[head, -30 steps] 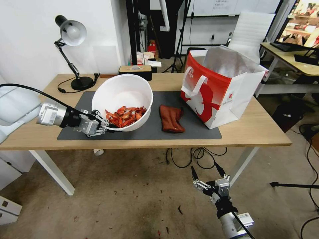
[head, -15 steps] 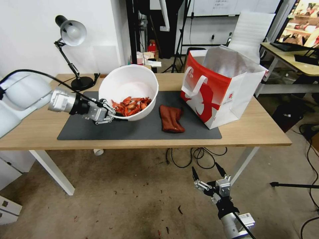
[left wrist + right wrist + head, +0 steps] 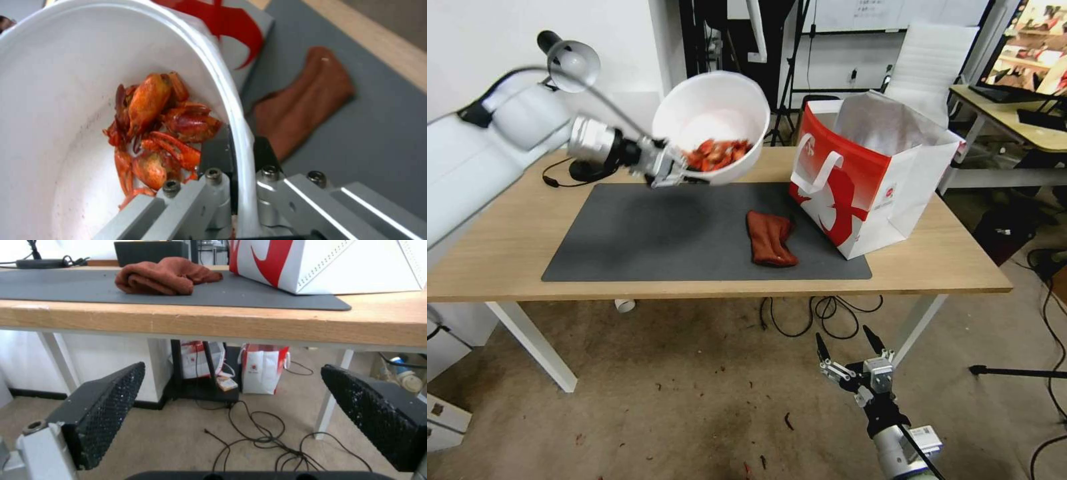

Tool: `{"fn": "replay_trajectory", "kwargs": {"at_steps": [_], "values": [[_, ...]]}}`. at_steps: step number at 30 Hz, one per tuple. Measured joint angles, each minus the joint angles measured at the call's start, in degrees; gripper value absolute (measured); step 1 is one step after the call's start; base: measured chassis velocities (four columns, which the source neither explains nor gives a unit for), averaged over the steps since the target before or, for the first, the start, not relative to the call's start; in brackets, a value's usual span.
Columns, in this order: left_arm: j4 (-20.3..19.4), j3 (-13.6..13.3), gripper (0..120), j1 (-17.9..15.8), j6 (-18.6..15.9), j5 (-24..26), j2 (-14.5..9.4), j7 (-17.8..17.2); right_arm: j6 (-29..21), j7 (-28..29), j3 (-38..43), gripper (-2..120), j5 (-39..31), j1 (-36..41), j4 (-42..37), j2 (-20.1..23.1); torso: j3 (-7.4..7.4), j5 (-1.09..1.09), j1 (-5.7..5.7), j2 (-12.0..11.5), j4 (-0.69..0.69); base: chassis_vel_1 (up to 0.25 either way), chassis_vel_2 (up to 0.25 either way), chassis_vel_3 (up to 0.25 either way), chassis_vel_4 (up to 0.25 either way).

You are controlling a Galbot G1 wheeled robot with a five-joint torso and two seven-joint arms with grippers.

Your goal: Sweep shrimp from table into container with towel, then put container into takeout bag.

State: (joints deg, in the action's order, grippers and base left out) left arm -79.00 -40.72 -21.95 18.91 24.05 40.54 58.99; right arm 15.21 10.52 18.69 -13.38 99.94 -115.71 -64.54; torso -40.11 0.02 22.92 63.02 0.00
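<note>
One bowl (image 3: pixel 715 113) of shrimp (image 3: pixel 719 153), pinched at its rim by the left gripper (image 3: pixel 675 168), at nine o'clock from one bag (image 3: pixel 867 180). One towel (image 3: pixel 770 238) on the table (image 3: pixel 934 253). Right gripper (image 3: pixel 857 353) spread wide, below.

White walls, black desk lamp (image 3: pixel 569 67), cables (image 3: pixel 800 311) on beige floor (image 3: pixel 694 393).

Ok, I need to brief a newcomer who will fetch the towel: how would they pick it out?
Start at the light wood table and its large dark grey mat. Near the mat's right end, beside the boxy red-and-white takeout bag, lies the towel, a small rumpled brick-red cloth. It is the only soft thing there, duller than the bag's glossy print.
</note>
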Motion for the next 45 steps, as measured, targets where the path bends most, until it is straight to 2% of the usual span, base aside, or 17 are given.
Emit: {"fn": "replay_trajectory", "kwargs": {"at_steps": [1,2,5,6,9,25,26,30,31,34,36,38,39,40,42,43,45], "values": [[1.59,-0.03,0,-0.59,0.01,0.16,1.64,0.00,-0.03,-0.01,0.08,100,0.01,-0.03,0.09,-0.09,0.00,-0.01,0.00,0.00,0.00,0.000,0.000,0.000,0.000],[1.59,-0.03,0,-0.59,0.01,0.16,1.64,0.00,-0.03,-0.01,0.08,100,0.01,-0.03,0.09,-0.09,0.00,-0.01,0.00,0.00,0.00,0.000,0.000,0.000,0.000],[5.45,-0.09,0,-1.44,0.06,0.29,5.02,-0.01,-0.07,-0.04,0.24,100,0.11,-0.01,0.31,-0.32,0.00,-0.01,0.00,0.00,0.00,0.000,0.000,0.000,0.000],[5.45,-0.09,0,-1.44,0.06,0.29,5.02,-0.01,-0.07,-0.04,0.24,100,0.11,-0.01,0.31,-0.32,0.00,-0.01,0.00,0.00,0.00,0.000,0.000,0.000,0.000],[8.78,0.02,0,-2.25,0.02,0.87,8.44,-0.66,-0.07,-0.09,0.61,100,0.20,0.12,0.37,-0.41,-0.01,-0.03,0.01,0.00,0.01,0.000,0.000,0.000,0.000],[15.49,-2.06,0,-7.69,-0.22,1.99,18.75,-1.69,-0.12,-0.20,0.96,100,0.38,0.19,0.82,-0.55,0.00,-0.01,0.00,0.00,0.01,0.000,0.000,0.000,0.000],[15.49,-2.06,0,-7.69,-0.22,1.99,18.75,-1.69,-0.12,-0.20,0.96,100,0.38,0.19,0.82,-0.55,0.00,-0.01,0.00,0.00,0.01,0.000,0.000,0.000,0.000],[19.15,-2.28,0,-9.73,-0.20,2.48,24.18,-1.84,-0.12,-0.29,1.08,100,0.59,0.56,0.86,-0.73,0.00,0.00,0.00,0.00,-0.01,0.000,0.000,0.000,0.000],[19.15,-2.28,0,-9.73,-0.20,2.48,24.18,-1.84,-0.12,-0.29,1.08,100,0.59,0.56,0.86,-0.73,0.00,0.00,0.00,0.00,-0.01,0.000,0.000,0.000,0.000],[21.50,-2.87,0,-10.76,-0.21,2.76,27.71,-2.24,-0.07,-0.36,1.60,100,0.66,0.89,0.69,-0.86,0.00,-0.01,0.00,0.00,-0.01,0.000,0.000,0.000,0.000],[21.90,-3.03,0,-10.89,-0.21,2.79,28.23,-2.34,-0.04,-0.36,1.69,100,0.66,0.93,0.68,-0.89,0.00,-0.01,0.00,0.00,-0.01,0.000,0.000,0.000,0.000],[24.51,-3.81,0,-11.27,-0.21,2.92,31.75,-2.84,0.07,-0.44,2.22,100,0.66,1.16,0.58,-1.02,0.00,-0.02,0.01,0.00,0.00,0.000,0.000,0.000,0.000],[24.51,-3.81,0,-11.27,-0.21,2.92,31.75,-2.84,0.07,-0.44,2.22,100,0.66,1.16,0.58,-1.02,0.00,-0.02,0.01,0.00,0.00,0.000,0.000,0.000,0.000],[25.63,-3.92,0,-11.30,-0.19,2.94,32.89,-2.87,0.11,-0.44,2.33,100,0.66,1.20,0.55,-1.08,0.00,-0.01,0.00,0.00,0.01,0.000,0.000,0.000,0.000],[29.87,-4.42,0,-11.38,0.26,2.95,37.09,-2.83,0.16,-0.46,2.47,100,0.67,1.26,0.53,-1.33,0.00,-0.01,0.00,0.00,-0.01,0.000,0.000,0.000,0.000],[29.87,-4.42,0,-11.38,0.26,2.95,37.09,-2.83,0.16,-0.46,2.47,100,0.67,1.26,0.53,-1.33,0.00,-0.01,0.00,0.00,-0.01,0.000,0.000,0.000,0.000],[33.69,-4.74,0,-11.49,0.75,2.92,40.42,-2.54,0.19,-0.52,2.47,100,0.79,1.32,0.54,-1.63,0.00,0.01,0.01,0.00,-0.04,0.000,0.000,0.000,0.000]]}}
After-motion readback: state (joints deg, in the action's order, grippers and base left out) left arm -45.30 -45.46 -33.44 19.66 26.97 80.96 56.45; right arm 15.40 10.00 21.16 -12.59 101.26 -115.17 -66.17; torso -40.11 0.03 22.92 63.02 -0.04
